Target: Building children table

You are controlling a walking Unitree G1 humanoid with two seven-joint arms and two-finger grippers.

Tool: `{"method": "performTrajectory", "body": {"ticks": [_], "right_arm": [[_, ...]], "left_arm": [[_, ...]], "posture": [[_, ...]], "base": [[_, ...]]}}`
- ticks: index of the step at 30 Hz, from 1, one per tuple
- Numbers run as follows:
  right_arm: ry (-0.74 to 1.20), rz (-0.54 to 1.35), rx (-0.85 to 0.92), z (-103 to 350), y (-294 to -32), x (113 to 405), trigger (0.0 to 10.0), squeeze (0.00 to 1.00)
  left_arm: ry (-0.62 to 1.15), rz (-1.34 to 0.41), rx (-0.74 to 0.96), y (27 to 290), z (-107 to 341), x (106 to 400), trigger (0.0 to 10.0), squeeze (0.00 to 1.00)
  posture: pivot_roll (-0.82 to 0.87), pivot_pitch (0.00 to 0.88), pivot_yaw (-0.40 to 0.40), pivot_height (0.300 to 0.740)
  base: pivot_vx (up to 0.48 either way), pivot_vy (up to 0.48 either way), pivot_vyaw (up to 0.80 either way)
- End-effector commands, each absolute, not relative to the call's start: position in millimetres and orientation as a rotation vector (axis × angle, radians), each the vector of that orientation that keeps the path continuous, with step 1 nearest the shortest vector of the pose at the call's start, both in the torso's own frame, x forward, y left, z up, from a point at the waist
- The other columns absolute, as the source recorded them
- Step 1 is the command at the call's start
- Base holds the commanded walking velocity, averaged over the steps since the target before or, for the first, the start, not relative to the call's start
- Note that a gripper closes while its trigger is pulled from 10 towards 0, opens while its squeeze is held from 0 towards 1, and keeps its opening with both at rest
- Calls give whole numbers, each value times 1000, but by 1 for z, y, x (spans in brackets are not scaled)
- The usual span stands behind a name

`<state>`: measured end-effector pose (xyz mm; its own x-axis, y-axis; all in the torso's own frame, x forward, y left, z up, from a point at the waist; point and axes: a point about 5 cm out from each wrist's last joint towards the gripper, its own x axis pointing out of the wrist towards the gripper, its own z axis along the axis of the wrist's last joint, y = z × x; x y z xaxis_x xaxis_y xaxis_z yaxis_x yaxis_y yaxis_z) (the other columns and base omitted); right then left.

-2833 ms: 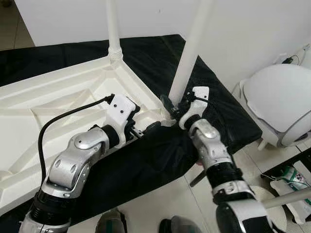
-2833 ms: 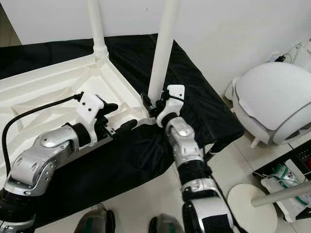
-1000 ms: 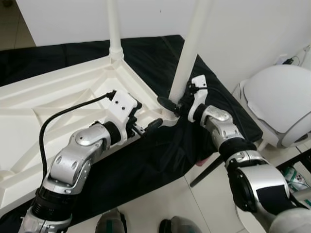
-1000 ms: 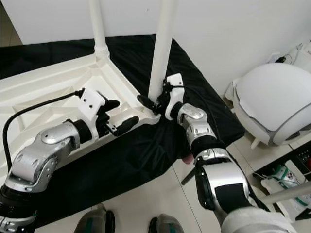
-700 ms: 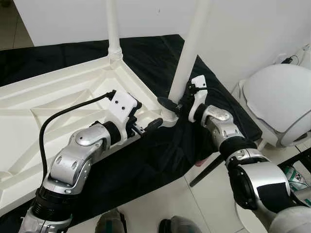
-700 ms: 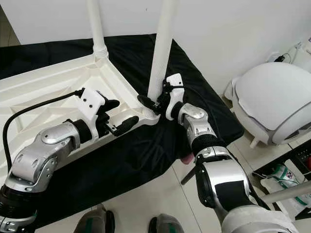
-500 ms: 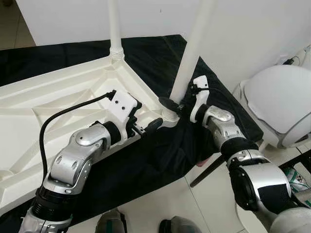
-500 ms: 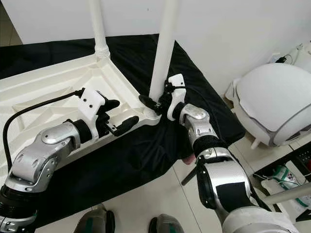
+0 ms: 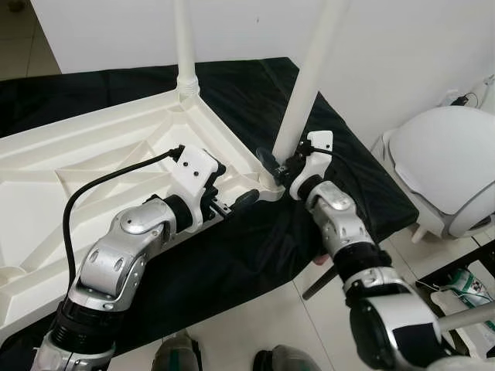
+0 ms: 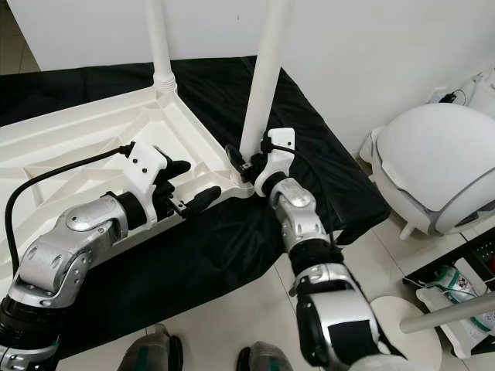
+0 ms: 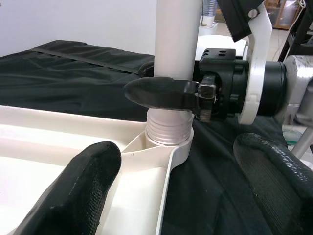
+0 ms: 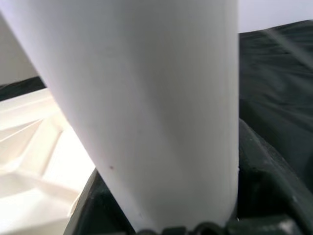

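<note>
Right pincer [image 9: 277,166] has shifted round table leg [image 9: 305,85]; leg's top cut off

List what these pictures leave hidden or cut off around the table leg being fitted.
- Near leg: its top is cut off by the upper edge in both eye views.
- Far leg: cut off the same way.
- Tabletop: its left end runs off the frame; the left gripper covers part of its rim.
- Leg thread: how deep it sits is hidden inside the corner socket.
- Right gripper: its far finger is hidden behind the leg.
</note>
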<state>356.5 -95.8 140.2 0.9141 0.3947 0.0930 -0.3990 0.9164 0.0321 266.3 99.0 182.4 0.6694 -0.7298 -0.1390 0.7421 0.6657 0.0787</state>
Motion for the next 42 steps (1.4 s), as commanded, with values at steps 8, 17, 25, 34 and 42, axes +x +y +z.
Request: {"method": "performTrajectory", "body": {"ticks": [8,17,25,34,42], "right_arm": [[-41,137,114,132,-83,345,10000,0],[-39,148,126,136,-90,342,10000,1000],[-51,343,48,138,-98,344,10000,1000],[-39,586,17,147,-122,351,10000,1000],[-43,626,-33,152,-127,361,10000,0]], "left_arm": [[108,-839,124,96,182,265,10000,0],[113,-839,117,96,180,264,10000,0],[110,-845,117,95,181,265,10000,0],[113,-847,121,97,182,264,10000,0],[117,-843,125,99,182,264,10000,0]], "posture": [[0,11,-56,740],[-6,8,-60,740],[-18,0,-58,740],[-7,7,-49,740],[7,8,-45,740]], "base": [[0,0,0],[0,0,0],[0,0,0],[0,0,0],[0,0,0]]}}
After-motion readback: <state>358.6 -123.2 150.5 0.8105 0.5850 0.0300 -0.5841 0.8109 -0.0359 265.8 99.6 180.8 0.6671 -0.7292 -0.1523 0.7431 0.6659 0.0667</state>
